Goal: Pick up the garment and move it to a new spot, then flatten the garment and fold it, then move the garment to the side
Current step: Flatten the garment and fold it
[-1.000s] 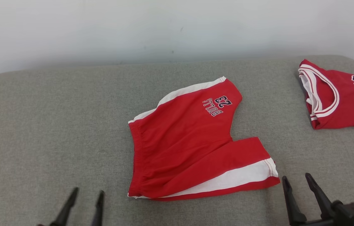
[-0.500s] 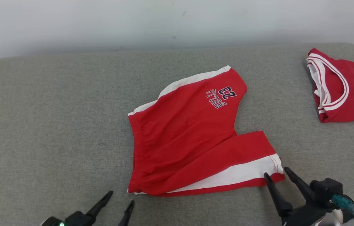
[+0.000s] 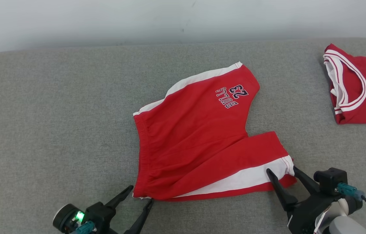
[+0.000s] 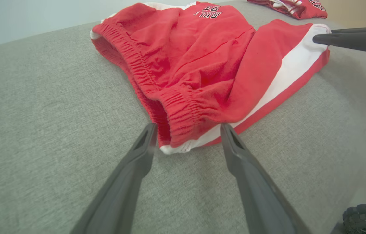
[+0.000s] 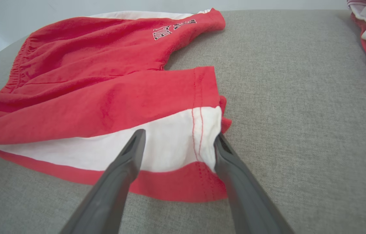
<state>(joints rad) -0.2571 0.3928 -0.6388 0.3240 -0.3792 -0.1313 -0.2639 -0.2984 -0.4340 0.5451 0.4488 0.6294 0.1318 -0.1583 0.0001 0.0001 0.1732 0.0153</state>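
"BULLS 23" on the red shorts (image 3: 195, 136) (upside down in the head view)

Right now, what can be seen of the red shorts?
The red shorts lie flat, slightly wrinkled, on the grey cushion: soft knit-like fabric, gathered elastic waistband toward the robot's left, white side stripes, dark "BULLS 23" print on the far leg. The open left pincer straddles the near waistband corner; the open right pincer straddles the near leg's hem corner. Neither grips it yet.
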